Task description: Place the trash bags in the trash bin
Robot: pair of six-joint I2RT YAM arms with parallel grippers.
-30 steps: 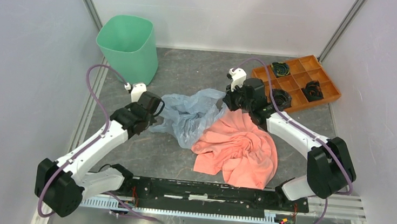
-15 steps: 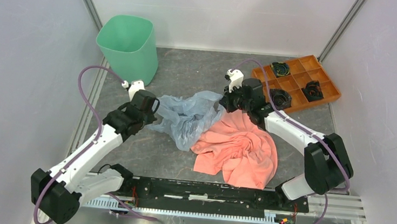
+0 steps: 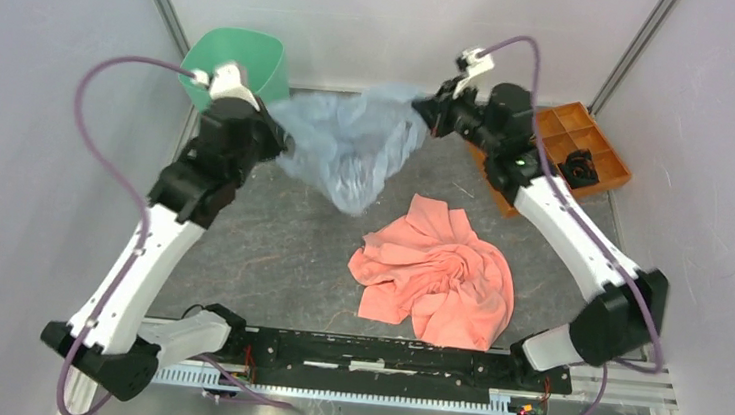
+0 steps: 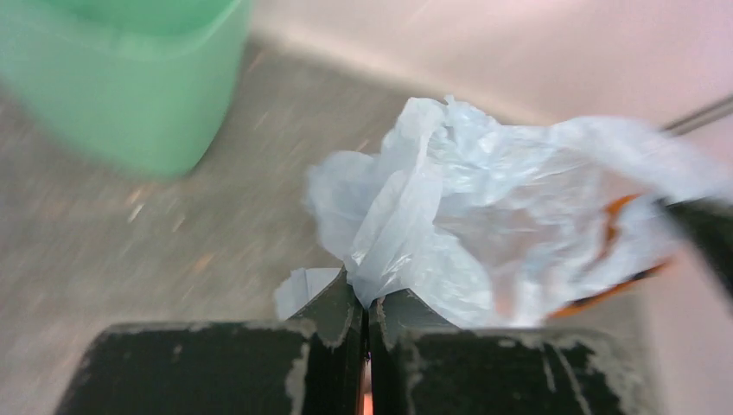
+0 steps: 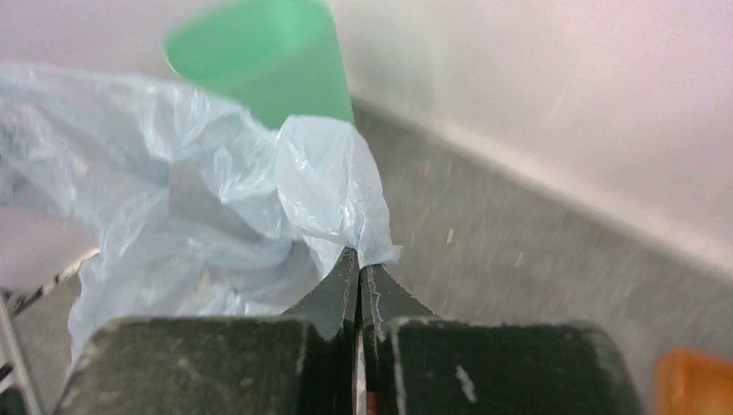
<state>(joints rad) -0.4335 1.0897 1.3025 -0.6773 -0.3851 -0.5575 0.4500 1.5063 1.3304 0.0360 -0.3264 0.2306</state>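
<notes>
over the far half of the worktop (image 3: pixel 279 250), the trash bag (image 3: pixel 343 150) hangs spread between both arms, clear of the surface as far as the top view shows. the left fingers (image 4: pixel 333 316) are pressed together on a bunched fold at the bag's left end. the right fingers (image 5: pixel 333 298) are clamped the same way on a pinch of film at its right end. the bag sags to a point between them. the trash bin (image 3: pixel 261 63) stands upright in the far left corner, just behind the left wrist, which hides part of its mouth. a salmon-pink cloth (image 3: pixel 438 274) lies crumpled toward the near right, apart from the bag. an orange tray (image 3: pixel 572 120) sits in the far right corner, with 1 dark item visible in a compartment.
</notes>
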